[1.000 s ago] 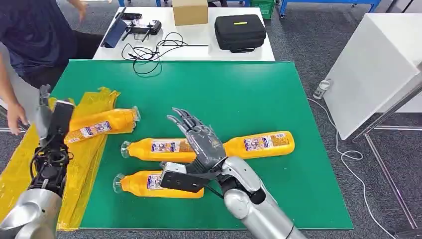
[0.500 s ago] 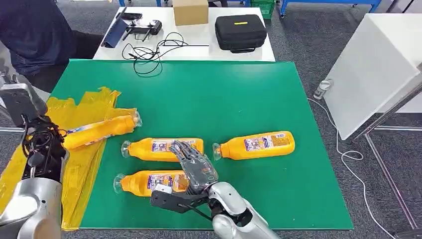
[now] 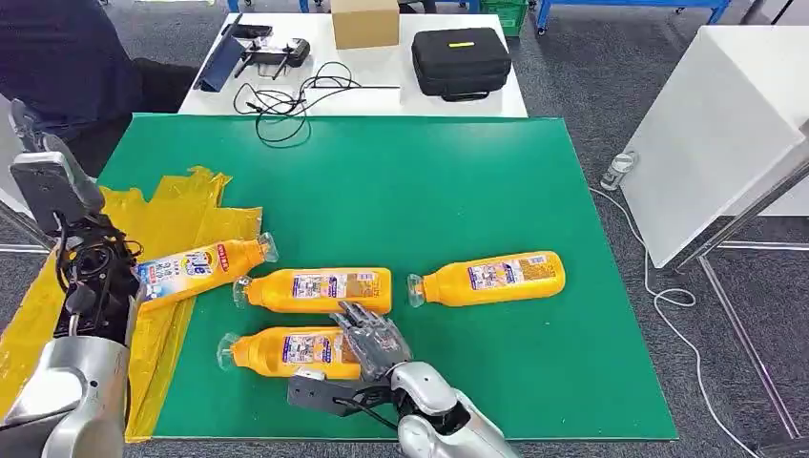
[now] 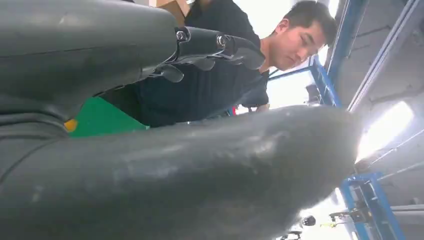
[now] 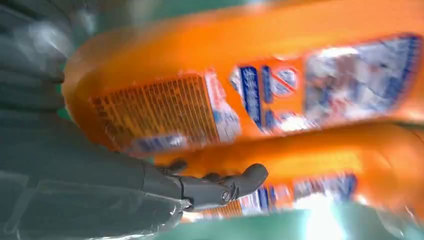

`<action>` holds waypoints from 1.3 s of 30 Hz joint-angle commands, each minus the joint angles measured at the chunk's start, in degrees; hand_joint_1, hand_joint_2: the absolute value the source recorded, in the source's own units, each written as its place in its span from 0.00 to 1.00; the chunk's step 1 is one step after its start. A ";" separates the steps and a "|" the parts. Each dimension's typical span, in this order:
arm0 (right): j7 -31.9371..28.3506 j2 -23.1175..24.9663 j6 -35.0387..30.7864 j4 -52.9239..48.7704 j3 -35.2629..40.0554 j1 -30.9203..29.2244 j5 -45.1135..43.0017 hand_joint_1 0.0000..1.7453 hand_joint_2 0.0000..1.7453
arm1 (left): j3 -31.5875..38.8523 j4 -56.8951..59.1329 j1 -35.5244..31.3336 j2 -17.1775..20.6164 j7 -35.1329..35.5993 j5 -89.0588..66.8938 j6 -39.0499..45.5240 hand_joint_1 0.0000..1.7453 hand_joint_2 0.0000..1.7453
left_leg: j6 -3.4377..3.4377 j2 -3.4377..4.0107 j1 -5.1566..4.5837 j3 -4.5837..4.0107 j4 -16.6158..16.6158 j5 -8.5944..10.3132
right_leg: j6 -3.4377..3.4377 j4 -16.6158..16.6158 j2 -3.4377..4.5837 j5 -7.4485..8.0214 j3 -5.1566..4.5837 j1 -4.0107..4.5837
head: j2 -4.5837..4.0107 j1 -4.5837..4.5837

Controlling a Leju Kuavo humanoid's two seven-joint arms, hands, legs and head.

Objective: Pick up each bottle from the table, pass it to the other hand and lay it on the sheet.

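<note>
From the head view I see the green table carrying four orange bottles, all lying flat. One bottle rests across the edge of the yellow sheet, which drapes over the table's left side. A second bottle lies just right of the sheet, a third further right of that, and a fourth sits at the table's near edge. My right hand rests over the base end of that nearest bottle, fingers spread loosely across it (I cannot tell whether they actually grip). My left arm rises beside the sheet. Beyond the green table stands a white table with a cardboard box, a black case and loose cables; grey floor surrounds everything, and a person in dark clothing stands at the far left.

In the left wrist view, the left hand holds nothing, fingers extended.

The right wrist view, blurred, shows dark fingers against orange bottles.
</note>
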 commanded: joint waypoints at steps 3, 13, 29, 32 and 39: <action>1.49 1.22 4.43 14.65 5.38 -5.33 2.17 0.81 1.00 | -1.61 1.89 -3.78 -1.39 -0.16 2.07 0.77 0.00 0.00 | -0.07 -0.13 0.07 0.16 -0.01 -0.04 | 0.03 -0.05 -0.24 -0.08 0.23 0.07 | 0.02 -0.02; -0.76 0.43 3.41 15.18 3.04 -6.43 -0.58 1.00 1.00 | -2.72 2.46 -4.40 -1.83 0.23 3.43 -1.55 0.00 0.00 | -0.10 -0.01 0.04 0.35 -0.01 0.07 | -0.14 -0.07 -0.11 0.09 0.31 0.09 | 0.02 -0.04; -8.05 -5.56 2.72 -9.24 -9.70 -3.61 -15.35 1.00 1.00 | -2.43 0.51 -1.36 -1.29 5.46 12.87 -22.41 0.00 0.00 | -0.13 0.18 0.03 0.14 0.00 0.10 | -0.29 -0.01 0.11 0.20 0.09 0.04 | 0.00 -0.02; -14.95 -5.91 -2.04 -17.04 -15.63 -1.33 -21.00 1.00 1.00 | -1.24 0.39 -0.51 -1.27 8.37 18.10 -31.80 0.00 1.00 | -0.14 0.17 0.03 0.06 0.00 0.10 | -0.30 0.00 0.09 0.19 0.02 0.04 | 0.00 -0.02; -15.12 -9.54 0.48 -39.71 -30.70 1.21 -24.25 1.00 1.00 | -3.96 -8.23 7.01 -2.62 14.36 32.03 -55.33 0.00 1.00 | -0.10 0.01 -0.05 -0.07 0.04 0.06 | -0.23 0.05 -0.03 0.13 -0.08 -0.03 | 0.02 -0.02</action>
